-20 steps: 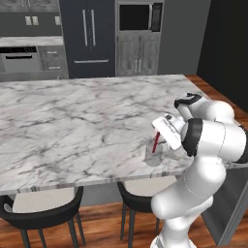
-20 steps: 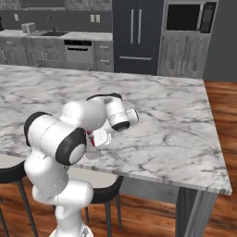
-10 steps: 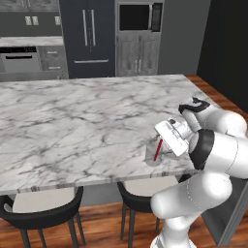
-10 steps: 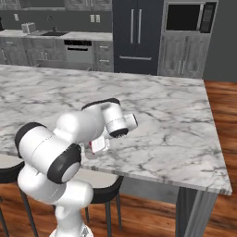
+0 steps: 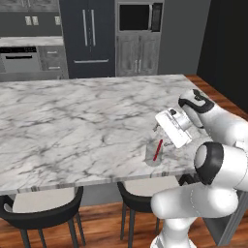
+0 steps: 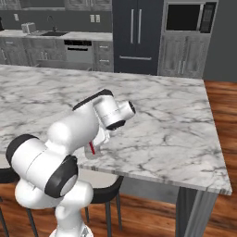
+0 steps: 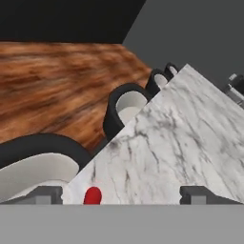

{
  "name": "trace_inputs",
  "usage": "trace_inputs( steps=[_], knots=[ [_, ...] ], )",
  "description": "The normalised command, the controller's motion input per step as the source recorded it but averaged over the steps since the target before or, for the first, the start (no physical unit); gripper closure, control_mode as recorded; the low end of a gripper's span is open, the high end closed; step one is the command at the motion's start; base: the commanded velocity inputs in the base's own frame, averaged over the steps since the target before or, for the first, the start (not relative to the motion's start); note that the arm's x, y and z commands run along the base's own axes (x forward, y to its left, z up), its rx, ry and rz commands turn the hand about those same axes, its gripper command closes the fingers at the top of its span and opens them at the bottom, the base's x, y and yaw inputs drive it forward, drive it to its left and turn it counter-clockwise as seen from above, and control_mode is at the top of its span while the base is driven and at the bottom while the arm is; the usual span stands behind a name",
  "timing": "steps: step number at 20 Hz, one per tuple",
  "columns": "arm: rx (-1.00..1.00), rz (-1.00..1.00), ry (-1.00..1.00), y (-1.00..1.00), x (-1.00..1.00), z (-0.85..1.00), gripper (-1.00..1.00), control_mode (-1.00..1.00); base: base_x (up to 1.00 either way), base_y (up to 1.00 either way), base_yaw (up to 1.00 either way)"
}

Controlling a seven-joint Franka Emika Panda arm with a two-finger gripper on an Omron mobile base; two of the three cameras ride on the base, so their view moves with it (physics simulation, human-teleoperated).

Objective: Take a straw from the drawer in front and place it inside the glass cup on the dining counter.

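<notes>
A red straw [image 5: 157,150] leans inside the clear glass cup [image 5: 150,156], which stands near the front edge of the marble dining counter [image 5: 72,121]. My gripper [image 5: 161,135] hovers just above and to the right of the cup, open, with nothing between its fingers. In the hand view the two fingertips [image 7: 47,194] stand wide apart, and the straw's red tip [image 7: 92,195] shows between them, nearer the left one, over the dining counter [image 7: 181,133]. From the right base view, the straw [image 6: 92,148] and cup [image 6: 94,152] peek out beside my arm. The drawer is out of view.
Black stools [image 5: 38,213] [image 5: 138,196] stand under the counter's front edge, and show in the hand view as stools [image 7: 128,102] over the wooden floor [image 7: 57,86]. A dark fridge [image 5: 89,36], an oven and a microwave [image 5: 140,17] line the back wall.
The gripper has gone from shut to open and let go of the straw, which now stands in the cup. The hand has drawn slightly up and away from the cup.
</notes>
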Motion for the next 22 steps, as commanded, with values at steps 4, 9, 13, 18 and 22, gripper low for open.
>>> trace_inputs(
  steps=[4, 9, 13, 18, 22],
  knots=[
    [-0.34, 0.00, -0.37, 0.00, -0.11, 0.63, -1.00, -1.00, 0.00, 0.00, 0.00],
    [-0.35, 0.03, -0.40, 0.00, -0.64, 0.49, -1.00, -1.00, 0.00, 0.00, 0.00],
    [-0.32, 0.12, -0.31, 0.00, -0.83, 0.41, -1.00, -1.00, 0.00, 0.00, 0.00],
    [-0.29, 0.19, -0.28, 0.00, -0.93, 0.37, -1.00, -1.00, 0.00, 0.00, 0.00],
    [-0.20, 0.20, -0.12, 0.00, -0.56, 0.31, -1.00, -1.00, 0.00, 0.00, 0.00]
  ],
)
